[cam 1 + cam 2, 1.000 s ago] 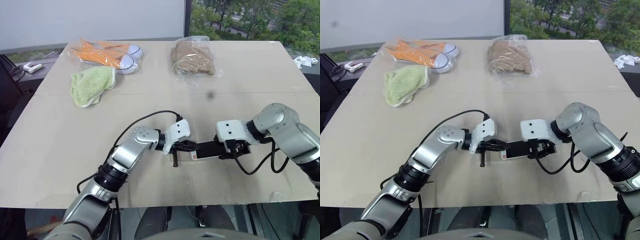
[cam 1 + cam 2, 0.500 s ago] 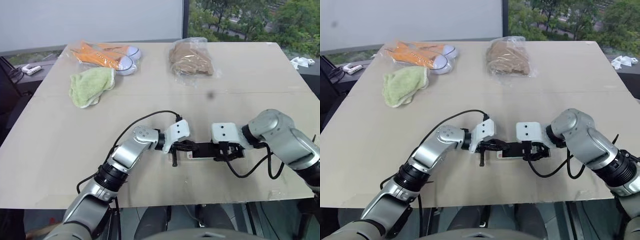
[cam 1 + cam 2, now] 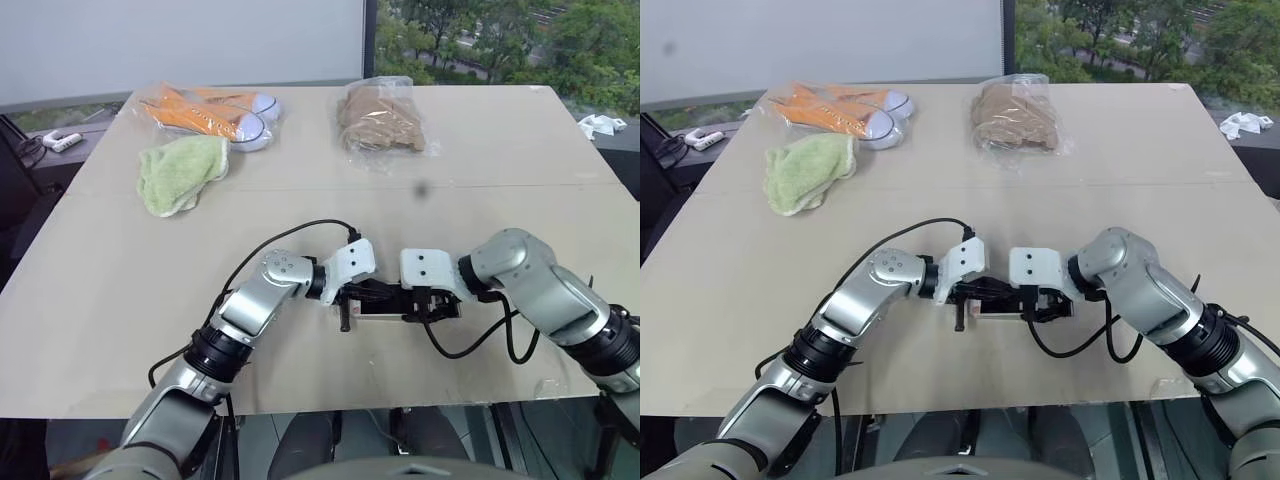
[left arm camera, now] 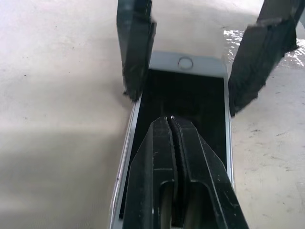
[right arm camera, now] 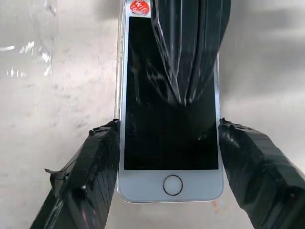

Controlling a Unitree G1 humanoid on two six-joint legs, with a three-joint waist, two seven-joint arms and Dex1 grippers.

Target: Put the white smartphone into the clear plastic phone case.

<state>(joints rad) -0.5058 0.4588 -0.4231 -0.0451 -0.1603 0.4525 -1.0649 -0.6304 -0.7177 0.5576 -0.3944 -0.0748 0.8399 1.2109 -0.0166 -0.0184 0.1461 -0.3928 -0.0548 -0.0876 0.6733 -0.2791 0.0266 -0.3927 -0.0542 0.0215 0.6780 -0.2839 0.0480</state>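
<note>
The white smartphone is being kept flat on the table, screen up. The clenched left tool is being pressed onto its screen, while the right tool is being held closed on the long edges at the home-button end. A clear plastic sheet is lying just beside it.

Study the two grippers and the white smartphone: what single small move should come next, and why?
Probably the right gripper should let go of the white smartphone. Its fingers already sit at either long edge near the home button, jaws closed on them, while the shut left gripper presses on the screen, the phone having been slid beneath it.
</note>
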